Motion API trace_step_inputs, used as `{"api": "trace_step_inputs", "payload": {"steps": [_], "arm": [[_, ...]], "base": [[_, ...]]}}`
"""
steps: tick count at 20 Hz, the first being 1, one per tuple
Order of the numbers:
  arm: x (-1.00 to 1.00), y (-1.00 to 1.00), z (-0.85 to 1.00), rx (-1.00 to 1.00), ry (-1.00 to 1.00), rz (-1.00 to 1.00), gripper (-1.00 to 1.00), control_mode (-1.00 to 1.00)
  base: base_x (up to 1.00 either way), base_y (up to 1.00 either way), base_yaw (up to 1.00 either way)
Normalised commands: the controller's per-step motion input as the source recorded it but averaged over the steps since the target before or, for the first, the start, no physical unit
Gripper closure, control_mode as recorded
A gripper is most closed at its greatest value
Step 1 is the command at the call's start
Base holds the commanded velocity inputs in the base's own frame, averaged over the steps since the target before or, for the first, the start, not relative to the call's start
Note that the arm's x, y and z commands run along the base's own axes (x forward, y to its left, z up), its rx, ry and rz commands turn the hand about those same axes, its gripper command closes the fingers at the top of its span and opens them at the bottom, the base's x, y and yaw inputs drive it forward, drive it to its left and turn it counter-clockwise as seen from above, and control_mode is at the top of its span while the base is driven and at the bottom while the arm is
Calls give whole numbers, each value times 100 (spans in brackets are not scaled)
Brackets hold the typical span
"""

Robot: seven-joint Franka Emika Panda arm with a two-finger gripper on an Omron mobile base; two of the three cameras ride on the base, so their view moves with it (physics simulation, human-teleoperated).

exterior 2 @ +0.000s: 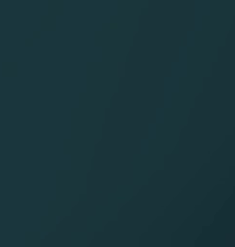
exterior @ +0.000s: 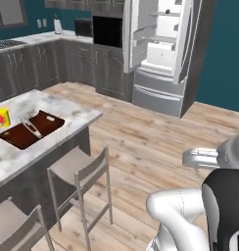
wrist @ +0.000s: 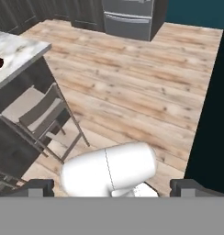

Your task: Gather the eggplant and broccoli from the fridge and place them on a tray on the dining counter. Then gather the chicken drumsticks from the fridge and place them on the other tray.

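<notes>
From my left base view, the fridge [exterior: 160, 49] stands across the room with its upper doors swung wide, white shelves showing inside and smooth grey steel drawers below. I cannot make out eggplant, broccoli or drumsticks on those shelves at this range. The floor [exterior: 151, 132] is pale wood plank with visible grain. At left, the dining surface [exterior: 67, 110] is glossy white-grey marble; on it lies a dark reddish-brown rectangular tray [exterior: 31, 130] with something thin and metallic across it, and a small yellow pack [exterior: 3, 117] whose label is too blurred to read. Two stools [exterior: 80, 169] with flat beige seats and thin grey metal frames sit beside it.

My right base view faces a flat teal wall [exterior 2: 117, 123].

In my hand view, my end effector [wrist: 114, 187] has its dark square fingertips [wrist: 33, 187] spread wide apart, holding nothing, above the planks and one stool.
</notes>
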Motion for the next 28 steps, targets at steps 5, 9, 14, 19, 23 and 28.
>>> {"api": "trace_step_inputs", "payload": {"steps": [5, 9, 14, 19, 23, 28], "arm": [[0, 0, 0, 0, 0, 0, -100, 100], [0, 0, 0, 0, 0, 0, -100, 100], [0, 0, 0, 0, 0, 0, -100, 100], [0, 0, 0, 0, 0, 0, -100, 100], [0, 0, 0, 0, 0, 0, -100, 100], [0, 0, 0, 0, 0, 0, -100, 100]], "base": [[66, -47, -13], [69, -44, -10], [80, -39, -6], [91, -32, 0], [99, -23, 0], [100, -4, 0]]}}
